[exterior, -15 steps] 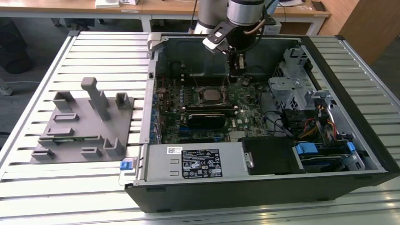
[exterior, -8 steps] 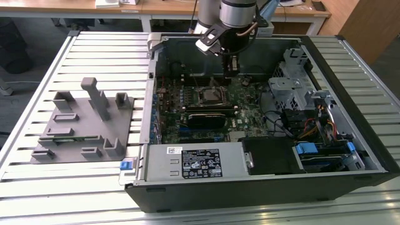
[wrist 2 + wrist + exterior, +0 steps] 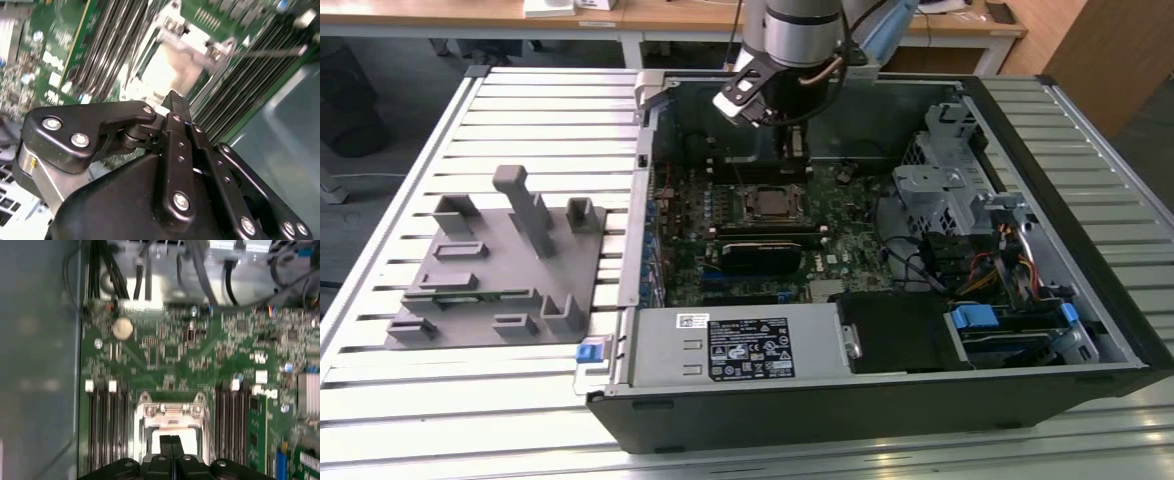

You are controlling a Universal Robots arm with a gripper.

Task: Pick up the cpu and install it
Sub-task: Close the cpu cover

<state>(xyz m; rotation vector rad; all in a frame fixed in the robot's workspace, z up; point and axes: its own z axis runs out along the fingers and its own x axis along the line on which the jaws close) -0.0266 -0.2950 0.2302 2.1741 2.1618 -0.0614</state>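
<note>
While my hand [image 3: 170,440] hovers above the motherboard [image 3: 170,355], its fingers [image 3: 165,444] sit together, gripping nothing. The cpu [image 3: 192,437] lies in the socket [image 3: 172,410] beneath.

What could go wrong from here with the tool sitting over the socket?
1. The tool, shut, hangs right above the socket. An off-centre descent could strike its metal frame or the memory slots beside it.
2. The pale square in the socket is the cpu's top, so pressing down there might damage it.
</note>
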